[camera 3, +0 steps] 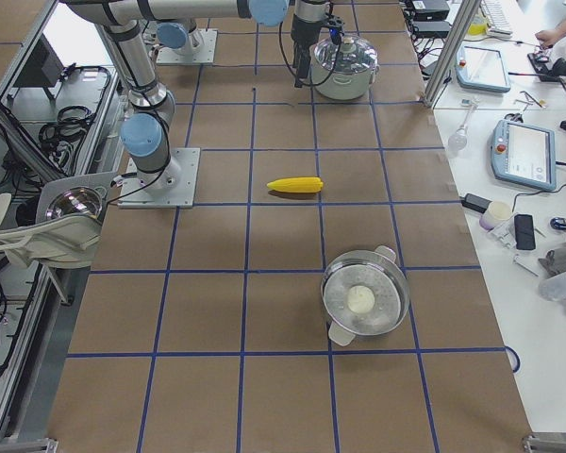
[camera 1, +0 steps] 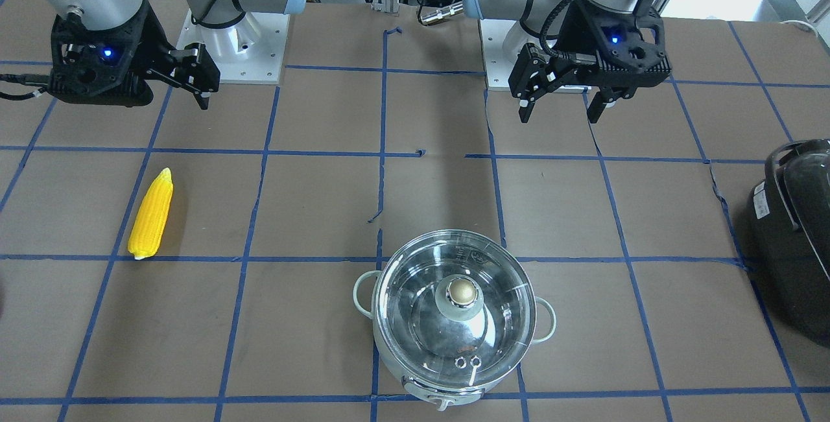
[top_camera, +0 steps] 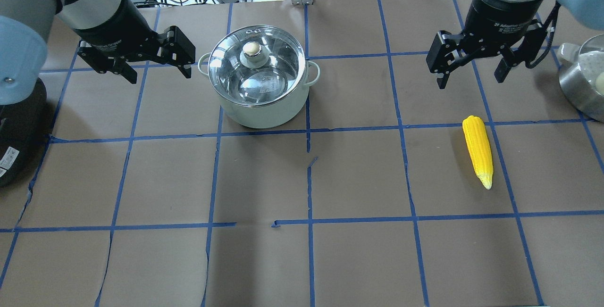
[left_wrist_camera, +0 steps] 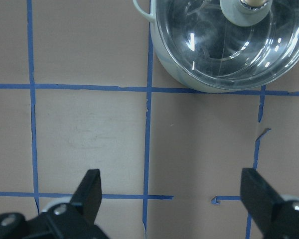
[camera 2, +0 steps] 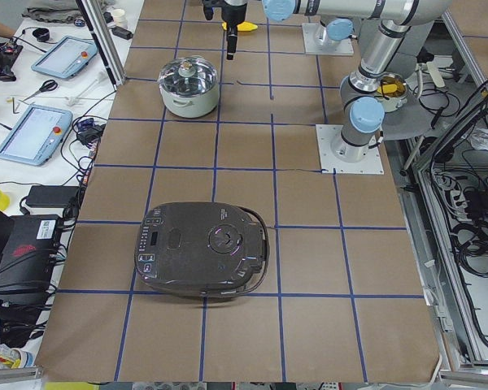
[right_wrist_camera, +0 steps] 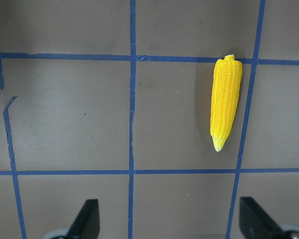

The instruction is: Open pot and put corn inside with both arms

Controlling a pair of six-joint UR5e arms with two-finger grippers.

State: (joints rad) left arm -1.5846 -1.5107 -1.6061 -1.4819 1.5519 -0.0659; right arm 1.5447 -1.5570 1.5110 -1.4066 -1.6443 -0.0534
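The mint-green pot (top_camera: 264,109) stands at the far middle-left of the table, its glass lid (top_camera: 278,69) on with the gold knob (top_camera: 252,48) upright; it also shows in the front view (camera 1: 395,360) and the left wrist view (left_wrist_camera: 189,79). My left gripper (top_camera: 158,75) is open and empty, in the air just left of the pot. The yellow corn (top_camera: 478,149) lies flat on the right side, also seen in the right wrist view (right_wrist_camera: 225,99) and the front view (camera 1: 151,213). My right gripper (top_camera: 470,82) is open and empty, above the table beyond the corn's blunt end.
A large black glossy appliance (camera 1: 794,240) sits at the table's left end, also in the left side view (camera 2: 199,248). A steel pan with a white ball (camera 3: 363,302) sits toward the right end. Blue tape lines grid the brown table.
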